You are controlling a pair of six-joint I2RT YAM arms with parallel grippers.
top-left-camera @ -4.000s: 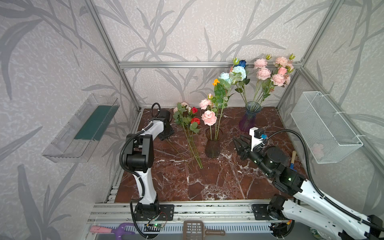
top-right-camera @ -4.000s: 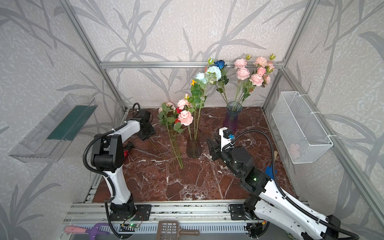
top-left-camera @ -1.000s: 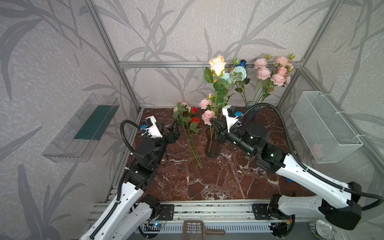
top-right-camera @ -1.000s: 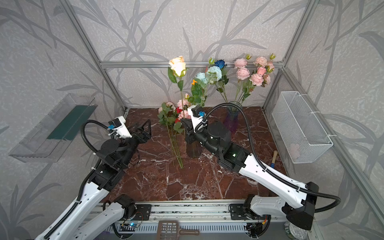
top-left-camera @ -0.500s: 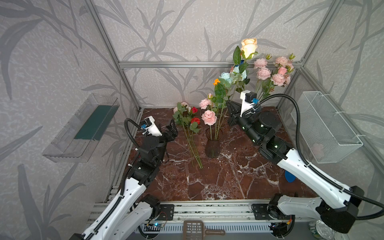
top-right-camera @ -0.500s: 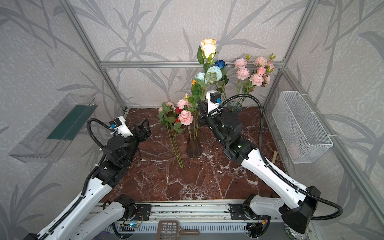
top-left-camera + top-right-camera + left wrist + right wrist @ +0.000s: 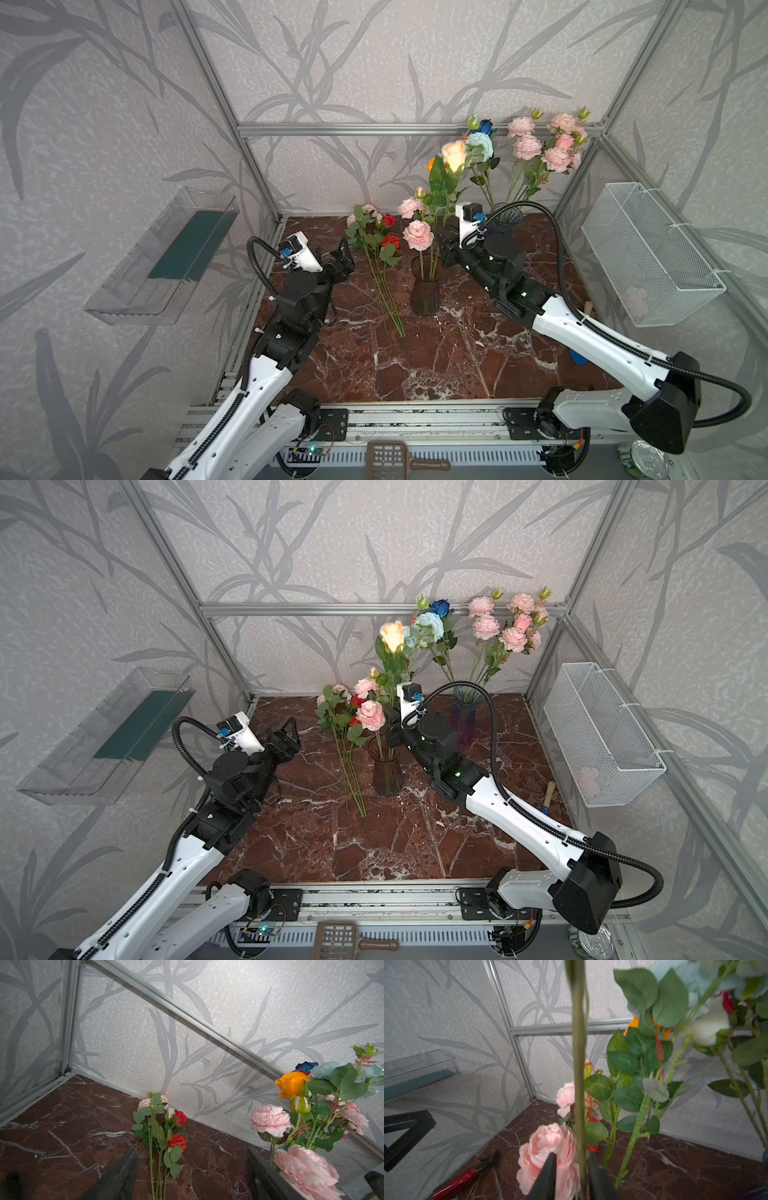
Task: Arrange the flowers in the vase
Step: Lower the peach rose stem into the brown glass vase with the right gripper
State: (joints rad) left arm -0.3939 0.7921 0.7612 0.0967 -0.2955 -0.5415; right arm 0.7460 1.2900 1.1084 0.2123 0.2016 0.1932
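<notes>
Rose stem [image 7: 579, 1064] stands inside the slightly parted right hand [image 7: 572, 1159].

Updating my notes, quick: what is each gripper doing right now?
Left gripper: open, holding nothing.
Right gripper: open, jaws parted around the cream rose's stem, not clamping it.

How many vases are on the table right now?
2: a dark vase at the centre, and a purple vase further back to its right. No others show.
</notes>
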